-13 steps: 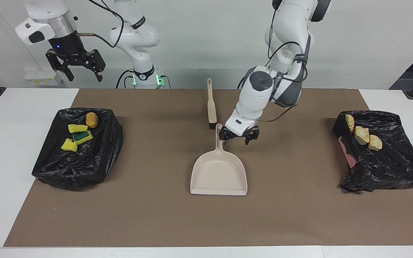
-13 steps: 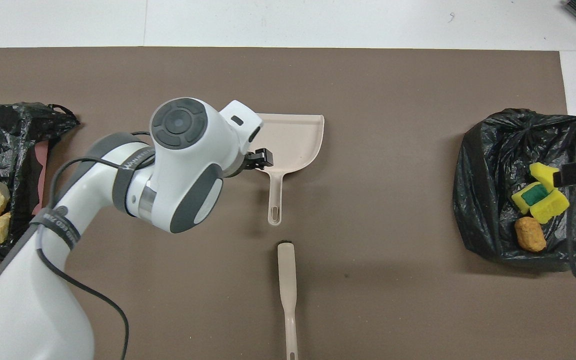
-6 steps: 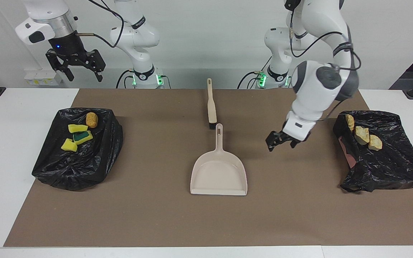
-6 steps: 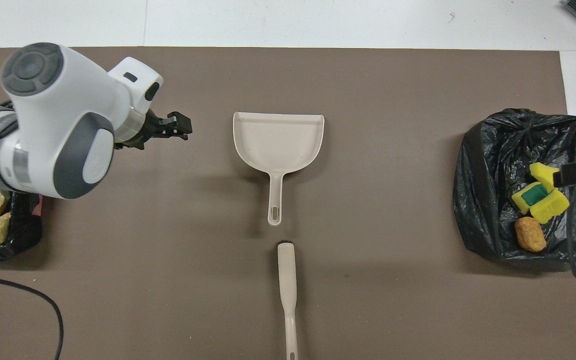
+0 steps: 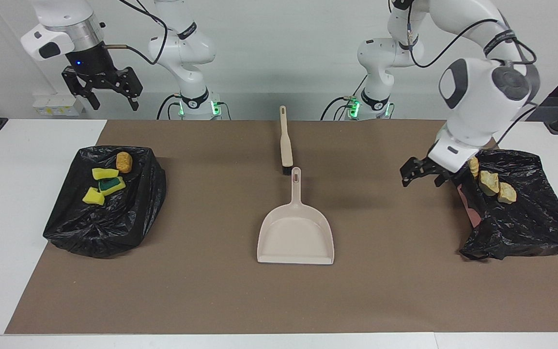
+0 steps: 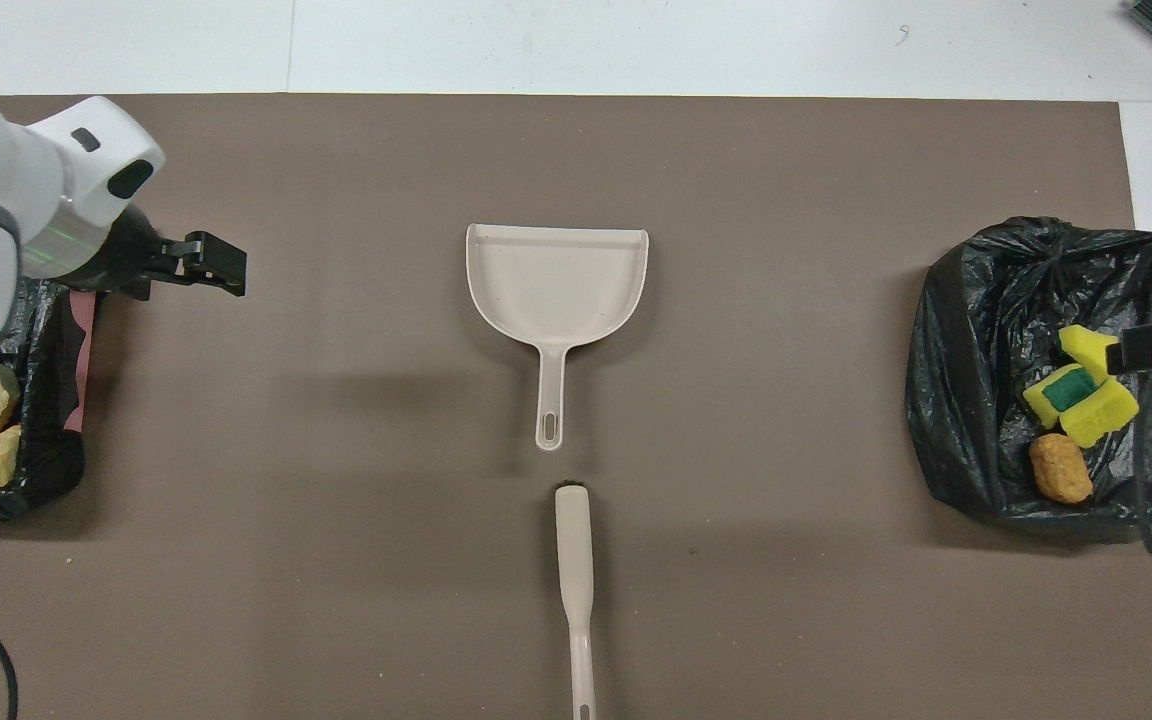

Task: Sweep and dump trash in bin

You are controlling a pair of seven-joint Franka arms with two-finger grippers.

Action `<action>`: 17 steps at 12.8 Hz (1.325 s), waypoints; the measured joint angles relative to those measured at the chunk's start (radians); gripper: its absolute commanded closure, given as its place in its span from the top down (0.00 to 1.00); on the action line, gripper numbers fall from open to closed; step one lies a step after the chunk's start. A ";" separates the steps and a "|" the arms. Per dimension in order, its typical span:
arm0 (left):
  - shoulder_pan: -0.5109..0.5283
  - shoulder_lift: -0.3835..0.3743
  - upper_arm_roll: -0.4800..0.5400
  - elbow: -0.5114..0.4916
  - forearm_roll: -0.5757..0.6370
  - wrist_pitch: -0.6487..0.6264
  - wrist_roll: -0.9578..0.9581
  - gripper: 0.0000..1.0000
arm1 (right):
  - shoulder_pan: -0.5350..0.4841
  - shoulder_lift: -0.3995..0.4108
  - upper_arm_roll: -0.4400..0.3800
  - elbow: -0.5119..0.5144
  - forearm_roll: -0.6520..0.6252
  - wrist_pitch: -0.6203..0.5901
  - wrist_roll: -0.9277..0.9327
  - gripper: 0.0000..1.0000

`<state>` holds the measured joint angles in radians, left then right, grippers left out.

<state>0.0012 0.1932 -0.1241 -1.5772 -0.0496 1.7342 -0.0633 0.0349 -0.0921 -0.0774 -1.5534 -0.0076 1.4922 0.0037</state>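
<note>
2 white arms with rounded grey joint caps and black cables looped along them; green lights glow at both bases. Each wrist ends in a black claw: left claw [image 5: 419,173], right claw [image 5: 104,89].

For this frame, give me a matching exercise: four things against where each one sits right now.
Things:
1. dustpan
2. brush
3. sponge pieces
4. bread-like chunks

Places:
A. on the black bag at the left arm's end
B. mid-mat, nearer to the robots than the pan
C. mid-mat, handle toward the robots
D. on the black bag at the right arm's end

Pairs: 1-C, 2-B, 3-D, 4-A
</note>
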 measured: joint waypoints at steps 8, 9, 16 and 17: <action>0.058 -0.114 0.027 0.053 0.005 -0.187 0.147 1.00 | 0.000 0.000 0.000 0.000 0.000 0.000 0.000 1.00; 0.059 -0.126 0.037 0.053 0.005 -0.192 0.148 1.00 | 0.000 0.000 0.000 0.000 0.000 0.000 0.000 1.00; 0.060 -0.131 0.044 0.050 0.005 -0.197 0.137 1.00 | 0.000 0.000 0.000 0.000 0.000 0.000 0.000 1.00; 0.060 -0.131 0.044 0.050 0.005 -0.197 0.130 1.00 | 0.000 0.000 0.000 0.000 0.000 0.000 0.000 1.00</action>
<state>0.0611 0.0624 -0.0805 -1.5269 -0.0446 1.5376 0.0663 0.0349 -0.0921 -0.0774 -1.5534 -0.0076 1.4922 0.0037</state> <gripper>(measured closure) 0.000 0.000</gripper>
